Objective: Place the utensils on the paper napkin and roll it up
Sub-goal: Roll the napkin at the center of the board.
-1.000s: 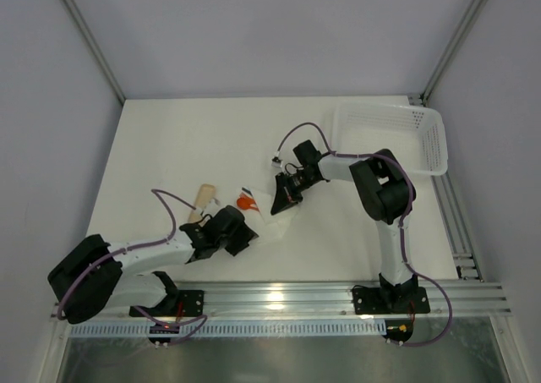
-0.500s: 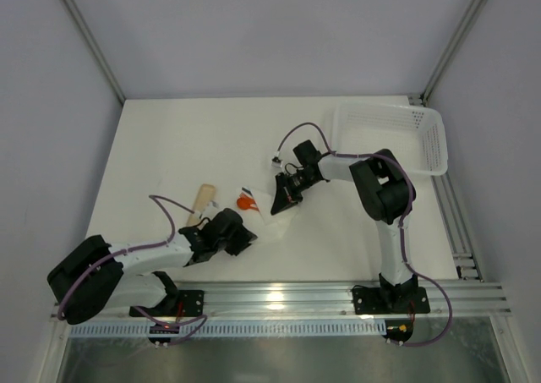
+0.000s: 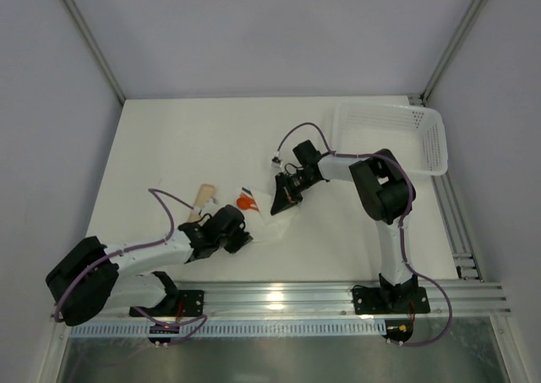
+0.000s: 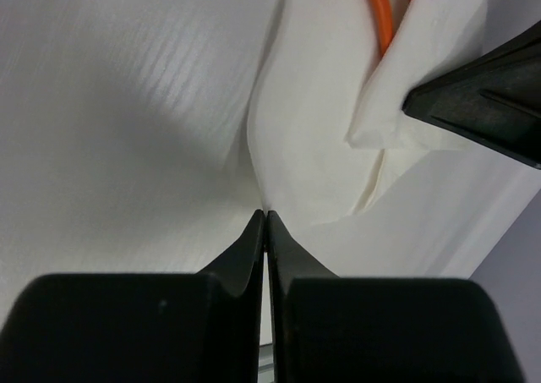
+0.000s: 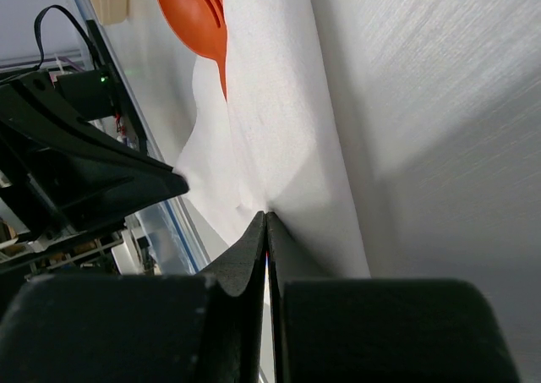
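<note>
- Our left fingers are pressed together, pinching the edge of the soft, crinkled paper napkin on the white table.
- The smooth orange spoon sits in its fold.
- Our right fingers are clamped on the napkin's other side.

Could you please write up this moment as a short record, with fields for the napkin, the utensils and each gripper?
napkin: thin white paper napkin, partly folded over the utensils, not yet rolled
utensils: small orange plastic spoon, bowl sticking out past the napkin's edge; slender orange handles show inside the fold
left gripper: shut, pinching the napkin's edge
right gripper: shut, pinching a napkin fold
elsewhere: white perforated plastic basket at the far right; short beige piece beside the left arm
</note>
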Controlling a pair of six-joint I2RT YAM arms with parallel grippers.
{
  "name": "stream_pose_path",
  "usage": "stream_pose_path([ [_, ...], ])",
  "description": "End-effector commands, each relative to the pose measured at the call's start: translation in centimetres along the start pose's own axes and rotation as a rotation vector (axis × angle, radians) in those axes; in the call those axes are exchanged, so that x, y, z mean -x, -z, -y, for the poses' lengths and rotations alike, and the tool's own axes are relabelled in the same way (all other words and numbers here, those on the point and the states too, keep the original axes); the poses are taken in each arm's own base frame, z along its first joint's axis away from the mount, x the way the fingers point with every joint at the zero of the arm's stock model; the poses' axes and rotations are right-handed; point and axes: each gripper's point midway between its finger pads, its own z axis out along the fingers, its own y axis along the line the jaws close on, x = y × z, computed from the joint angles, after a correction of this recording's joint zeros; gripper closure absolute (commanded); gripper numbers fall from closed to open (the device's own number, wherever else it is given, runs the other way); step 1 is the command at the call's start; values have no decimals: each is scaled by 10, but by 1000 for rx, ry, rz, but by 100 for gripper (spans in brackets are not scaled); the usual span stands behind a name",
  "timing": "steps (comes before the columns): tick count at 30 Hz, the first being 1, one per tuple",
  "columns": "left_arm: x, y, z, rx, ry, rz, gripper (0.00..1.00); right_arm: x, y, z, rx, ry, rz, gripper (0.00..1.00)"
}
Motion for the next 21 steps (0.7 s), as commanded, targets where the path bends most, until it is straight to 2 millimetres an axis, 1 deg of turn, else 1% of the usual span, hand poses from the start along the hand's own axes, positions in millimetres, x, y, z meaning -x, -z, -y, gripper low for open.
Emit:
stream_pose_path([
  [1, 18, 15, 28, -25, -57, 80, 100, -6, -12, 38, -147, 22, -16, 96],
  [5, 27, 25, 54, -47, -110, 105, 100, -8, -12, 41, -161, 21, -20, 96],
  [7, 31, 22, 60, -40, -114, 108, 100, -9, -13, 43, -175, 19, -25, 96],
  [8, 33, 24, 70, -57, -120, 112, 100, -10, -13, 44, -180, 20, -30, 96],
  [9, 33, 23, 73, -58, -120, 105, 100, -10, -14, 44, -183, 25, -32, 96],
  [11, 37, 15, 77, -51, -119, 102, 100, -11, -14, 45, -190, 25, -34, 96],
  [13, 41, 12, 87, -64, -114, 101, 100, -13, -15, 47, -197, 16, -38, 96],
  [14, 44, 6, 86, -49, -113, 105, 100, -12, -15, 47, -200, 17, -37, 97],
  [15, 48, 6, 94, -61, -127, 108, 100, -13, -15, 48, -202, 15, -38, 96],
  [17, 55, 1, 101, -55, -141, 115, 100, -13, -15, 48, -203, 16, -39, 96],
  [21, 64, -7, 107, -52, -146, 107, 100, -13, -15, 49, -208, 14, -40, 96],
])
